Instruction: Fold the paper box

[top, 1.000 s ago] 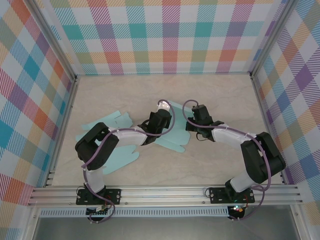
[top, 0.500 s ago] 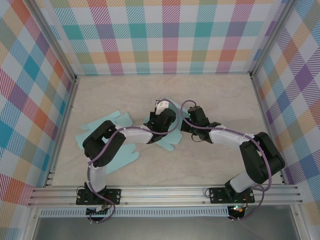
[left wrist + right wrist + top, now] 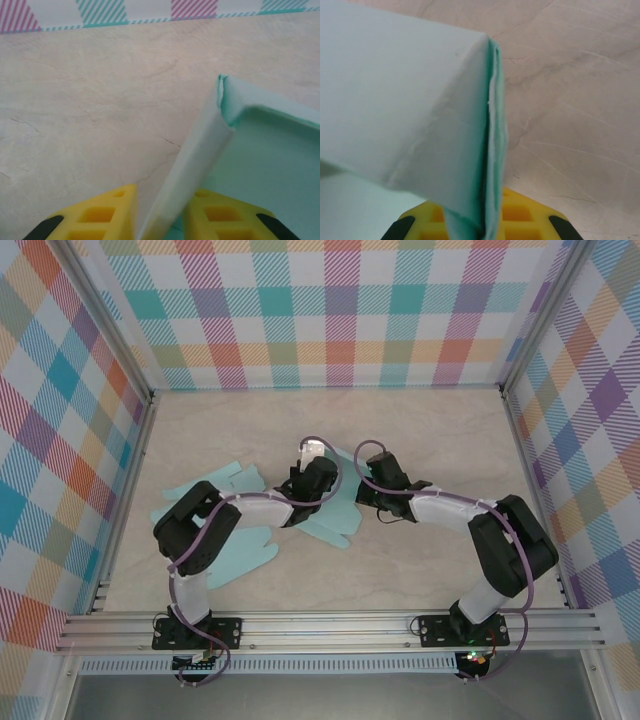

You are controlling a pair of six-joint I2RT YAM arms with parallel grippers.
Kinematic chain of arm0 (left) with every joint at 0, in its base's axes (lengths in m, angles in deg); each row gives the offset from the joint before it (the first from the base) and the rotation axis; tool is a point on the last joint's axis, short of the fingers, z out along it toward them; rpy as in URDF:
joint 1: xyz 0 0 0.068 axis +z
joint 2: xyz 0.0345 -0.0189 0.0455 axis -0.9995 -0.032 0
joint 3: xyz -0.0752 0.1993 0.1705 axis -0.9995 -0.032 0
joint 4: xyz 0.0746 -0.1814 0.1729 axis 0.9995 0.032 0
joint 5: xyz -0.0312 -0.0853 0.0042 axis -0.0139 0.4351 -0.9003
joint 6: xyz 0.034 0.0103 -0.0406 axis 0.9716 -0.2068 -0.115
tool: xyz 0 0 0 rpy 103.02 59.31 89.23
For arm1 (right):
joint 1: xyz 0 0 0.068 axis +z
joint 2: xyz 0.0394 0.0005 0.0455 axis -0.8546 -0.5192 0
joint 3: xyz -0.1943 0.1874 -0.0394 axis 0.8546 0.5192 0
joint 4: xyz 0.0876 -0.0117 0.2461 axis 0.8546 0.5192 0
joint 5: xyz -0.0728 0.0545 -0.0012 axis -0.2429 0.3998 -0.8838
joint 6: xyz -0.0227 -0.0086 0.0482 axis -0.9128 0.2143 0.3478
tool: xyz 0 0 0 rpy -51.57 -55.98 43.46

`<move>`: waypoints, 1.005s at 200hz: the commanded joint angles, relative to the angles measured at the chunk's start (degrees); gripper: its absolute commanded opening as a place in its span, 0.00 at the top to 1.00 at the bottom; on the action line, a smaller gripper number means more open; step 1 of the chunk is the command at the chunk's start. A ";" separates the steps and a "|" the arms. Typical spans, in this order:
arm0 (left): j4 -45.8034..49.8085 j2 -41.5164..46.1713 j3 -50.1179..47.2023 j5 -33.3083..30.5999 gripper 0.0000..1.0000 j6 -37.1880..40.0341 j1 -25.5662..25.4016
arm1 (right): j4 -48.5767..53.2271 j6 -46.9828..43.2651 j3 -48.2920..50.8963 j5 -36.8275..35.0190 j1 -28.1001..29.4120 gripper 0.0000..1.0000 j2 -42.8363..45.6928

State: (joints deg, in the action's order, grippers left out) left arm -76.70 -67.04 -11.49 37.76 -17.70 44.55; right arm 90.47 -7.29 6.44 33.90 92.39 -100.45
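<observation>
The paper box (image 3: 336, 521) is a pale teal sheet, partly folded, in the middle of the table. My left gripper (image 3: 309, 464) is at its left wall and my right gripper (image 3: 374, 476) at its right wall. In the left wrist view the upright wall (image 3: 192, 165) stands between the yellow fingers (image 3: 106, 214) of the left gripper (image 3: 162, 194). The jaws are open, with a gap on the left side. In the right wrist view the right gripper (image 3: 481, 212) is shut on a doubled-over wall (image 3: 492, 150) of the paper box (image 3: 405, 100).
Two flat teal paper cutouts lie to the left, one (image 3: 205, 492) near the left wall and one (image 3: 243, 555) closer to me. Plaid walls enclose the table on three sides. Bare marble-look tabletop (image 3: 430, 430) stretches behind the box.
The left gripper's jaws have parted and let go of the box wall. Both grippers and the box have shifted slightly to the left.
</observation>
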 commanded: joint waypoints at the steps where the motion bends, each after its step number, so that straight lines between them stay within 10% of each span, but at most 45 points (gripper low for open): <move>1: -2.40 5.69 -2.28 8.61 0.71 0.97 0.90 | 2.15 0.60 -2.28 -0.18 0.17 1.00 -0.41; 97: 4.56 13.26 -8.35 8.92 0.58 2.45 0.93 | 2.75 1.21 -2.38 -0.38 0.17 1.00 0.70; 138: 5.99 11.34 -8.37 4.91 0.73 1.71 0.39 | 2.22 1.67 -2.03 0.14 0.17 1.00 1.17; 201: 8.79 7.57 -6.80 -1.01 0.71 0.36 0.38 | 2.09 2.33 -0.82 1.04 0.38 1.00 4.20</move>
State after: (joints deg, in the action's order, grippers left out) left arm -71.91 -57.57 -19.19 42.41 -15.99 44.75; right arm 92.63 -6.85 5.43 35.04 92.63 -99.84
